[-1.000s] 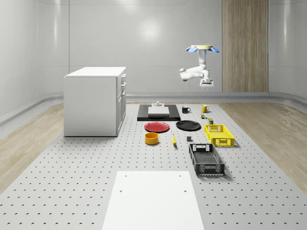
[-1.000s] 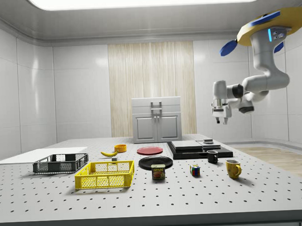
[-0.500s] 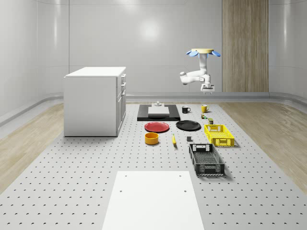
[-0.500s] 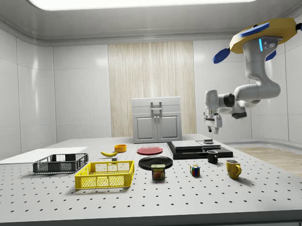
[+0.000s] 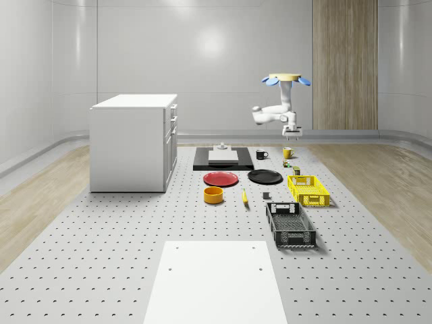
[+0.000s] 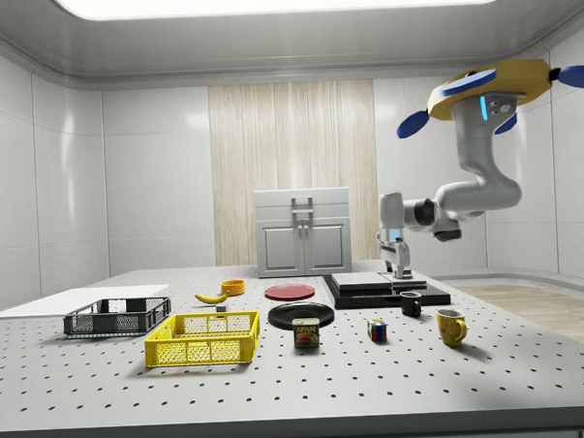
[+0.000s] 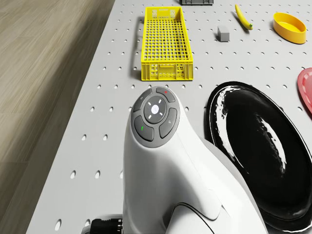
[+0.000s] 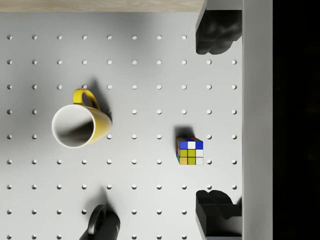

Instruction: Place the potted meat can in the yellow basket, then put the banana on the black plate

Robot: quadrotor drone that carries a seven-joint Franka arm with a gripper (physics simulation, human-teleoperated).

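The potted meat can stands upright on the table beside the yellow basket, also seen as yellow basket and yellow basket. The banana lies further along, near the yellow bowl; banana shows too. The black plate sits behind the can, black plate under the arm. The drone hovers high over the mug end of the table. My gripper points down, open and holding nothing, well above the table; the gripper looks onto a cube and mugs.
A Rubik's cube, a yellow mug and a black mug stand below the gripper. A black platform, red plate, yellow bowl, black basket and a white cabinet stand around.
The drone has sunk lower and shifted toward the side view's left. The arm has carried the gripper down and closer to the table, near the mugs.
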